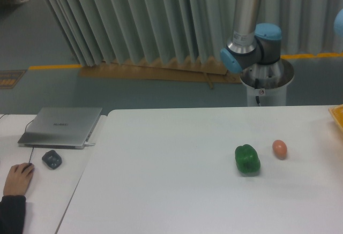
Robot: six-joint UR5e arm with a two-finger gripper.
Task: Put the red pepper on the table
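The large white table (177, 180) fills the lower right of the camera view. The red pepper is out of view. The gripper is out of view; only the arm's silver column and blue joints (251, 46) show behind the table's far edge at the upper right.
A green bell pepper (247, 159) and a small orange-brown egg (280, 149) lie on the table at the right. A yellow object's corner (337, 117) shows at the right edge. A laptop (61, 127), a mouse (52, 159) and a person's hand (19, 179) are on the left desk.
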